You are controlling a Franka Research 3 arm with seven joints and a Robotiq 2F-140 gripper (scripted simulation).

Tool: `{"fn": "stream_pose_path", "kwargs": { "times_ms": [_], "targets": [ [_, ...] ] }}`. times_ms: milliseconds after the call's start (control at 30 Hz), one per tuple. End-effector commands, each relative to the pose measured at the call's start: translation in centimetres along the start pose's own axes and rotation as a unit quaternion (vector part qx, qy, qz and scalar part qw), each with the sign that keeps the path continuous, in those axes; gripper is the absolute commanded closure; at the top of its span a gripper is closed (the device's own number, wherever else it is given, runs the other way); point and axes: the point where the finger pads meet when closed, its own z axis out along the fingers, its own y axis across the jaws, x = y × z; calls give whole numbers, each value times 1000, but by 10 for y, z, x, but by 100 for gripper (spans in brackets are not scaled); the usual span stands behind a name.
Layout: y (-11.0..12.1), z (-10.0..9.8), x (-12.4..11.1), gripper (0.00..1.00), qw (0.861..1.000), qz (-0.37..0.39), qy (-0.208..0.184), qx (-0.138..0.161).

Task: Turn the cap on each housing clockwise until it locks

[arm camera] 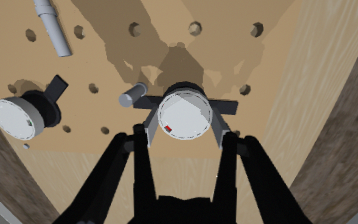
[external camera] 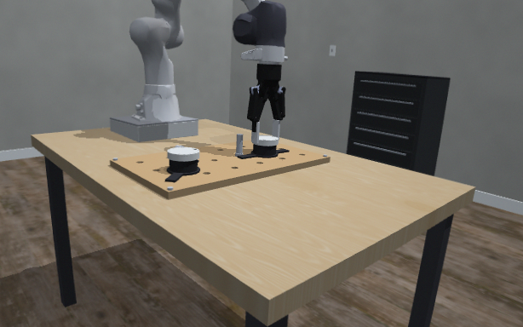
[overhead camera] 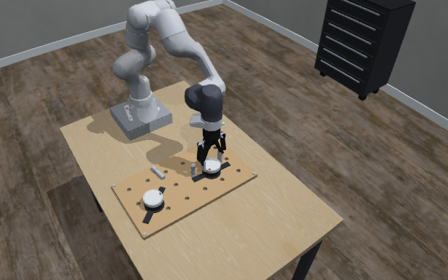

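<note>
Two black housings with white caps stand upright on a drilled wooden board (overhead camera: 182,186). The far cap (overhead camera: 211,165) carries a red mark and sits on its housing (external camera: 265,150). My gripper (overhead camera: 211,160) is shut on this cap, one finger on each side, as the wrist view shows (arm camera: 184,116). The near cap (overhead camera: 152,197) carries a green mark and stands apart on its housing (external camera: 183,163); it shows at the left edge of the wrist view (arm camera: 17,118).
A grey peg (overhead camera: 192,170) stands upright close beside the gripped housing. Another grey peg (overhead camera: 157,172) lies flat on the board. The arm's base (overhead camera: 140,118) sits at the table's back. A black drawer cabinet (overhead camera: 361,40) stands on the floor, away from the table.
</note>
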Motion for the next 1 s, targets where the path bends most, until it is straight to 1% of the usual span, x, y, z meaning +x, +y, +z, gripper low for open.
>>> {"fn": "stream_pose_path", "kwargs": {
  "times_ms": [0,167,233,267,467,600,733,967],
  "targets": [
    [0,3,1,90,1000,13,2,0],
    [0,3,1,90,998,60,2,0],
    [0,3,1,90,998,60,2,0],
    [0,3,1,90,997,73,2,0],
    [0,3,1,90,989,149,2,0],
    [0,3,1,90,983,184,2,0],
    [0,3,1,90,980,197,2,0],
    [0,3,1,90,980,200,2,0]
  ]
}}
